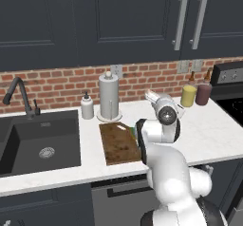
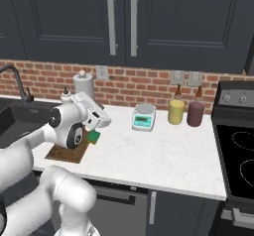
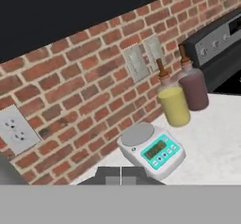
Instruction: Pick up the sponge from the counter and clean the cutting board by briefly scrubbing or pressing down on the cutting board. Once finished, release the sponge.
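In the left base view, the faucet (image 1: 16,94) stands at the upper left above the dark sink basin (image 1: 40,144), which is set into the white counter (image 1: 213,135) at the left of the frame. Right of the basin, a soap dispenser (image 1: 87,106) and a paper towel holder (image 1: 108,97) stand against the brick backsplash (image 1: 52,85). The cutting board (image 1: 117,143) lies flat at frame centre, just in front of the paper towel holder, with its pale handle hole at the far end. A small green patch at the board's right edge is probably the sponge (image 1: 133,131), though the arm covers most of it. In the right base view the sponge (image 2: 94,137) appears at centre left, resting on or just beside the far right corner of the cutting board (image 2: 67,153), below the hand. The gripper (image 2: 101,120) points toward the right of that frame; in the hand view its two dark fingertips (image 3: 108,175) meet at the bottom centre, so the jaws are together and clamp nothing. Further right, the grey kitchen scale (image 2: 144,117) sits at frame centre, near the wall. A yellow bottle (image 2: 175,111) and a dark red bottle (image 2: 195,112) stand side by side right of the scale, beneath the wall outlets (image 2: 186,78). The stove (image 2: 238,146) occupies the right edge.
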